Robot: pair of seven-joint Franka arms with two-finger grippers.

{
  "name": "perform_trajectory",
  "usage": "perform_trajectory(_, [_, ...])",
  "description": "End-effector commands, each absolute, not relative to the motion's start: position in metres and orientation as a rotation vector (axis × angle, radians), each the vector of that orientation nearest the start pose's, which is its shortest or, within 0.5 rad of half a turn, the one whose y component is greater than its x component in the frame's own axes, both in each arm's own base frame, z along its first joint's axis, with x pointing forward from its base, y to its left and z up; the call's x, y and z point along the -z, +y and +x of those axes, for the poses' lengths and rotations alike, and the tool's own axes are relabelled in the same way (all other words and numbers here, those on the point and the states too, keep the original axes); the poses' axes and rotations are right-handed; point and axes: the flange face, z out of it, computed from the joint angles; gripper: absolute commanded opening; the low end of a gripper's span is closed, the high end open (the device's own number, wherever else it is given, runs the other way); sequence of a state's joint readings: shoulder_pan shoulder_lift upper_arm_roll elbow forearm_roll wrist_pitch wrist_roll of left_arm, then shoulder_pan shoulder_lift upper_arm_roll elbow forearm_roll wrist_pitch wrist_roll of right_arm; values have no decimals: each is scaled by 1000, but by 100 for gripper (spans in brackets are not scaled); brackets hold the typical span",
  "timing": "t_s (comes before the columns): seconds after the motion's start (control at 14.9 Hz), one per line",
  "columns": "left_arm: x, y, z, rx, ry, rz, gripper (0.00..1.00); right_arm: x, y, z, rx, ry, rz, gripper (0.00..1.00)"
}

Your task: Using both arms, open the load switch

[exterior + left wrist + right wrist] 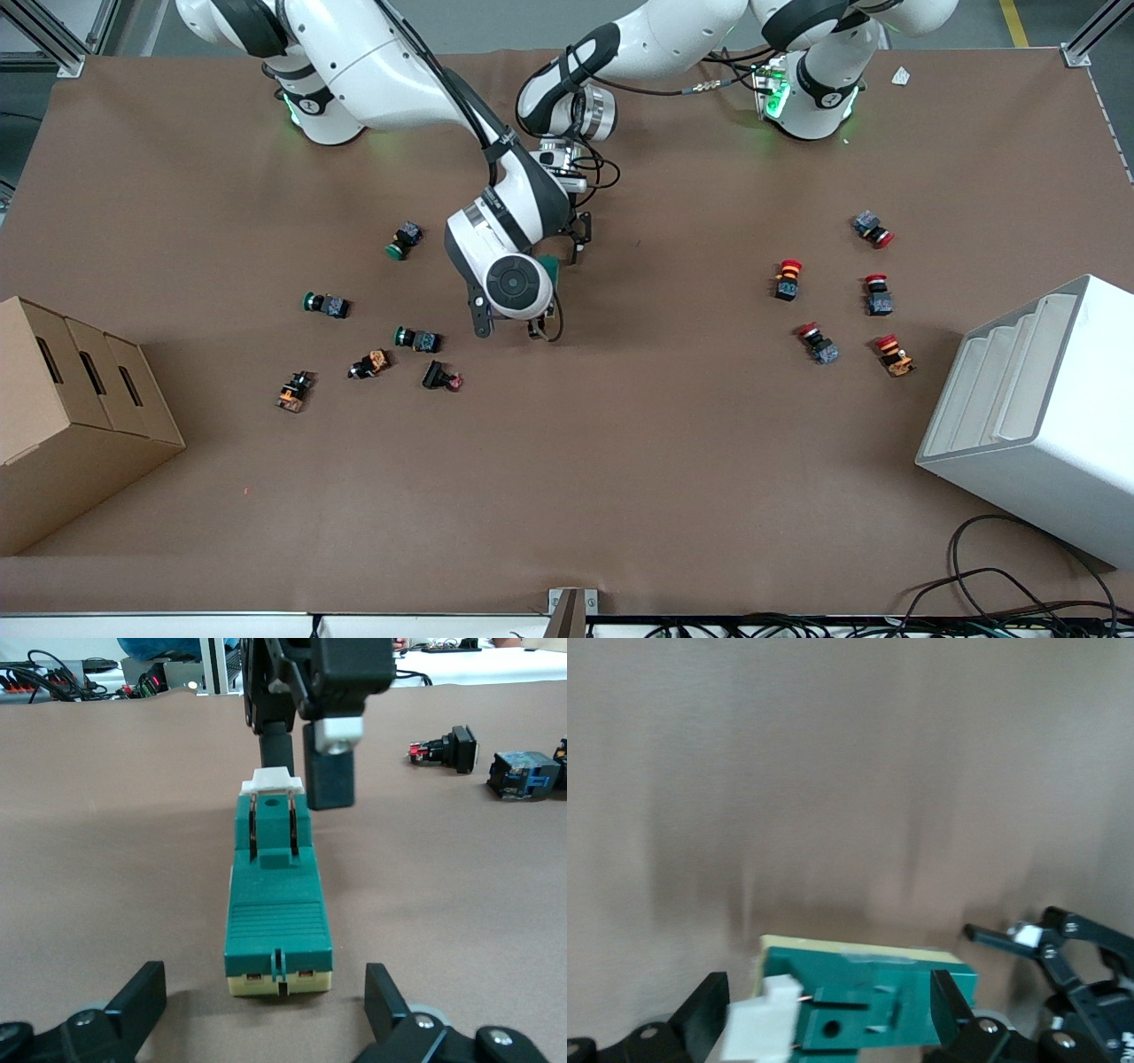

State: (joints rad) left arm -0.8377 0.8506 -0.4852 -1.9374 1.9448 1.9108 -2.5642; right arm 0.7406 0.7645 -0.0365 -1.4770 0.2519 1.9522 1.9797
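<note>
A: Where is the load switch (276,895) found?

B: It is seen standing upright on the brown worktop (620,443) near the middle, mostly hidden under the right arm's wrist in the front view. Green push-buttons (416,338) are scattered toward the right arm's end of the worktop, red ones (787,278) toward the left arm's end.

A: How are the tools placed?

B: The left tool (266,1010) is held spread wide at the cream-coloured end of the switch, one finger to each side, with nothing touched. The right tool (824,1014) is set at the white-tab end, its fingers parted either side of the green body; no firm contact is seen in its wrist view, so it is counted as not yet closed.

A: How is the switch expected to handle?

B: A rigid moulded plastic body is suggested, light and fairly smooth, so sliding under a sideways push is likely. The ribbed green sides near the cream base are judged the best place for one tool to clamp and steady it.

A: And the other tool?

B: The white tab (273,781) is thought the moving part; being small and thin, it should be taken squarely and pulled gently, lest it slip or be strained.
</note>
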Motion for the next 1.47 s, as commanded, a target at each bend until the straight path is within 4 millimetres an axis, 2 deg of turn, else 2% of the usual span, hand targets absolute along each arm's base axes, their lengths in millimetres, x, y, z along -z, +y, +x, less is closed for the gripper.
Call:
perform_trajectory(0.0, [-34,-536,190,1530,237,-2782,98,-212,461,503,-481,2198,-2590,100])
perform_trajectory(0.2, [-34,-536,190,1530,239,-2782,98,-232,465,501,-534,2201,-2653,100])
perform_trajectory(0.47, [-36,-538,192,1534,238,-2781,98,-243,474,488,-585,2174,-2700,100])
perform_trajectory(0.74, [-36,-538,192,1534,240,-2780,98,-244,483,478,-670,2163,-2691,100])
perform_trajectory(1.14, [-36,-539,192,1535,240,-2779,98,-236,481,470,-698,2165,-2731,100])
perform_trajectory(1.41, [-36,-539,192,1535,240,-2779,98,-229,487,462,-692,2152,-2753,100])
